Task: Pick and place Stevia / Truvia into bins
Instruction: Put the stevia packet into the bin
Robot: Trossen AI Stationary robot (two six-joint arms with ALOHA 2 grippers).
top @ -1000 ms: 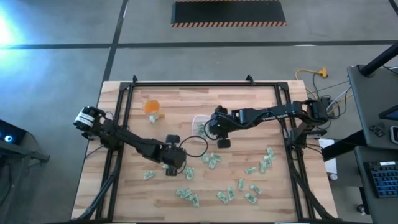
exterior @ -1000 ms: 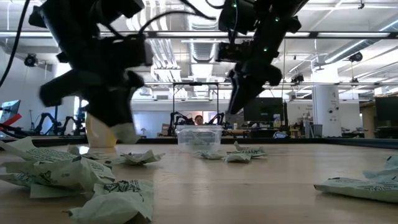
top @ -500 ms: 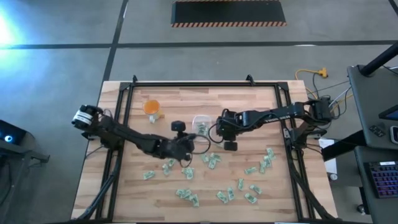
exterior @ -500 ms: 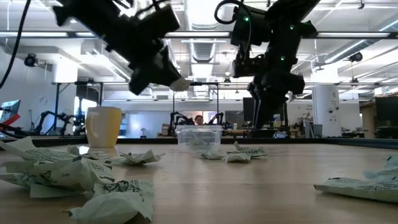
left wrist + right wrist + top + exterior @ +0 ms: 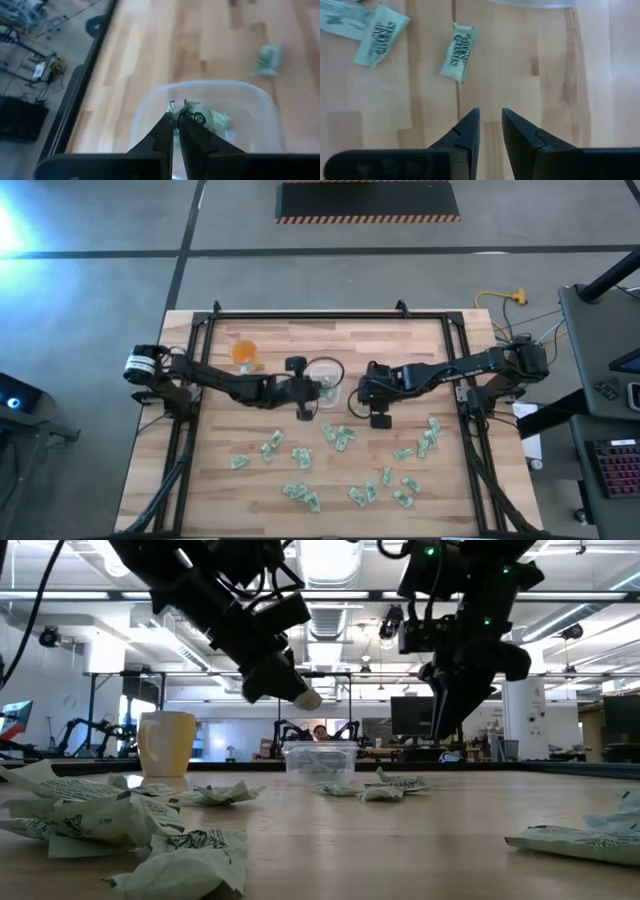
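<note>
Since half a second ago the left gripper (image 5: pixel 322 391) has moved rightward from the middle of the frame; it now hangs over the clear container (image 5: pixel 323 377), its jaws pinched on a Stevia sachet (image 5: pixel 192 116) above the sachets already inside. The right gripper (image 5: pixel 360 393) has slid right and down, just right of the container, jaws slightly parted and holding nothing. At upper left stands an orange cup (image 5: pixel 245 353). Loose sachets (image 5: pixel 340 438) litter the table's (image 5: pixel 400 350) lower half.

The left gripper (image 5: pixel 175 120) hangs raised on its outstretched arm, jaws pinched together around a scrap of pale paper. The right gripper (image 5: pixel 490 122) points downward, jaws slightly parted, holding nothing.
</note>
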